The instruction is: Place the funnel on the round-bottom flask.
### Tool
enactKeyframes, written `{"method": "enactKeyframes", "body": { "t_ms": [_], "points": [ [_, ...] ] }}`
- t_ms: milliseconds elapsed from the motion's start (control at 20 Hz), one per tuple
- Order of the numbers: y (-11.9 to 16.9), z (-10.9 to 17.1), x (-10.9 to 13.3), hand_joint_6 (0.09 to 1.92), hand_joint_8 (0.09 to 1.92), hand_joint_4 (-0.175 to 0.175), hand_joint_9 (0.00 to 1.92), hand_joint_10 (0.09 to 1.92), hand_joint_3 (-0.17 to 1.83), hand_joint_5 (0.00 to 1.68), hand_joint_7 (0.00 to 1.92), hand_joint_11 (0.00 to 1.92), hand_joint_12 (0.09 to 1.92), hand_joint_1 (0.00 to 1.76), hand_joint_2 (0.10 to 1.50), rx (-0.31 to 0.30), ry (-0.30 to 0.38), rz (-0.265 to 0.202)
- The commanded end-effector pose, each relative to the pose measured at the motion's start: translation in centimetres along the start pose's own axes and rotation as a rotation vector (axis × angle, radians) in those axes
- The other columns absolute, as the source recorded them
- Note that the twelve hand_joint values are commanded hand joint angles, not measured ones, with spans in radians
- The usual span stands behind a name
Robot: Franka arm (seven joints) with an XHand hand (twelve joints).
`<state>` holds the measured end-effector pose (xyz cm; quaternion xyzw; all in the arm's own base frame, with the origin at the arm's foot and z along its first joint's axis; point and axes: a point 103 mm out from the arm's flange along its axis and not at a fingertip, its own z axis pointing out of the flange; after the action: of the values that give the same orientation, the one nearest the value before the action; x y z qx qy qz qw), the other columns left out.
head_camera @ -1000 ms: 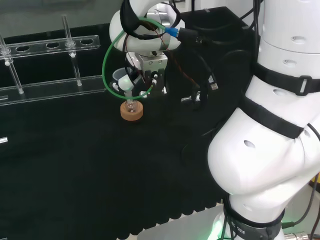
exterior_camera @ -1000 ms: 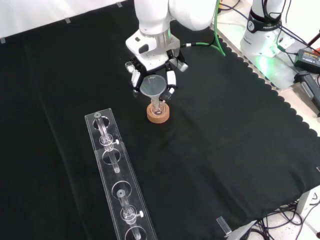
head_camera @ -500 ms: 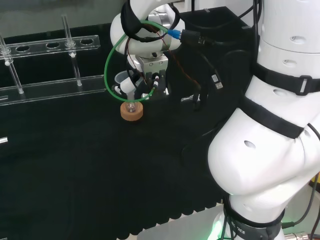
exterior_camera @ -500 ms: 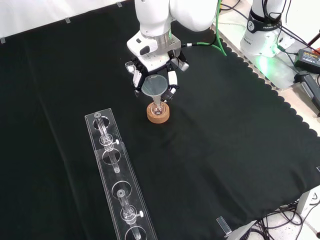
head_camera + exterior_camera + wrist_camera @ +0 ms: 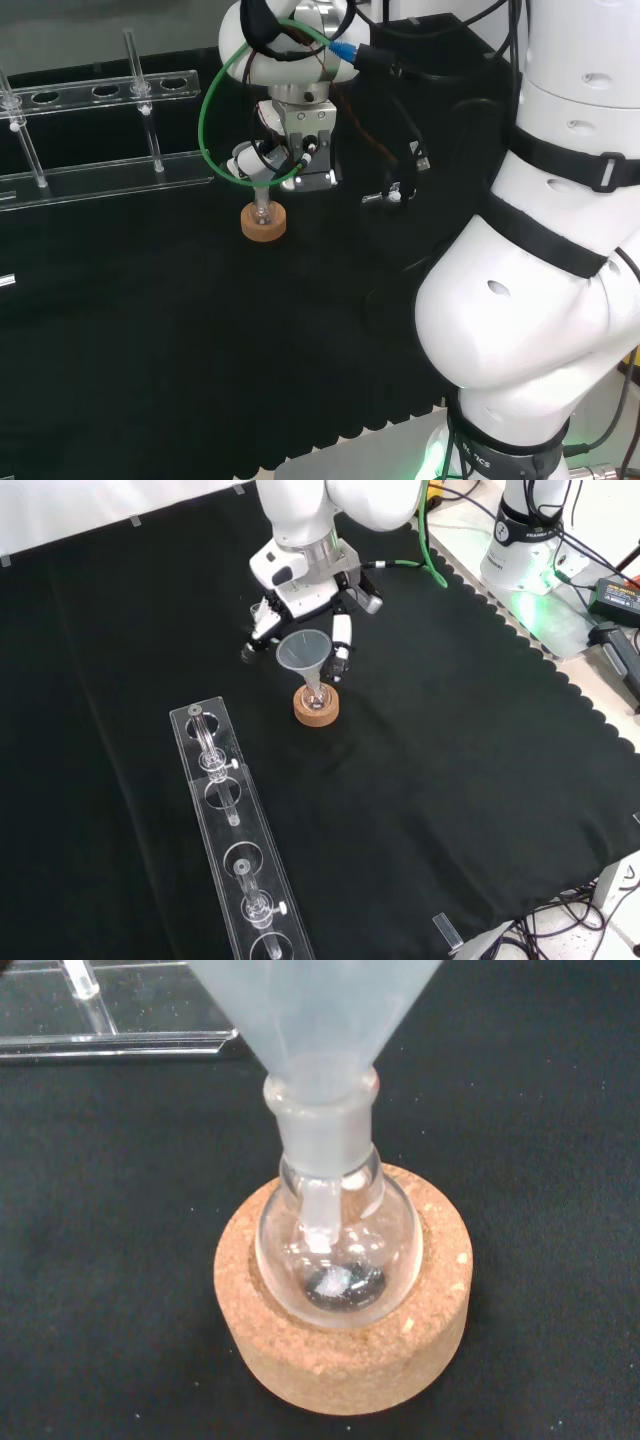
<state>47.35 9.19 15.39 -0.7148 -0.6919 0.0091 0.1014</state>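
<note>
A long clear plastic test-tube rack (image 5: 237,855) lies at the lower left of the front view, well apart from the work. Right of it, near the middle, a round tan cork ring stand (image 5: 316,706) sits on the black cloth (image 5: 480,780) and cradles a small clear glass round-bottom flask (image 5: 338,1250). The translucent white plastic funnel (image 5: 303,650) stands upright with its stem down inside the flask's neck, as the wrist view shows plainly, and its cone rises above the flask.

The step in hand looks like letting go. To do it well, the fingers should spread away evenly and the hand should lift straight up, so nothing brushes the cone and tips the funnel or drags the flask off its ring.

The black and white hand (image 5: 305,590) hangs above and behind the funnel, palm downward, under the white arm. Its fingers (image 5: 341,635) are spread and released around the cone, apparently not touching it.
</note>
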Motion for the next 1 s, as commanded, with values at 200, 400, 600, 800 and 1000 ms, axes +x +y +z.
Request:
{"method": "enactKeyframes", "body": {
  "t_ms": [200,400,600,800,1000],
  "points": [
    [-0.5,-3.1,0.0,0.09,0.09,-0.109,0.26,0.09,0.06,0.0,0.0,0.13,1.57,0.43,0.62,-0.007,0.067,0.016],
    [-1.8,-7.5,-0.6,0.09,0.09,-0.099,0.18,0.09,0.04,0.0,0.0,0.04,1.59,0.41,0.63,-0.007,0.163,-0.041],
    [-4.0,-13.9,-1.7,0.09,0.09,-0.099,0.12,0.09,0.04,0.0,0.0,0.0,1.59,0.41,0.63,-0.015,0.252,-0.158],
    [-5.5,-19.1,-2.0,0.09,0.09,-0.097,0.11,0.09,0.04,0.0,0.0,0.0,1.59,0.4,0.63,-0.059,0.336,-0.252],
    [-5.5,-21.8,-3.2,0.09,0.09,-0.094,0.11,0.09,0.04,0.0,0.0,0.0,1.59,0.4,0.64,-0.143,0.395,-0.195]
  ]
}}
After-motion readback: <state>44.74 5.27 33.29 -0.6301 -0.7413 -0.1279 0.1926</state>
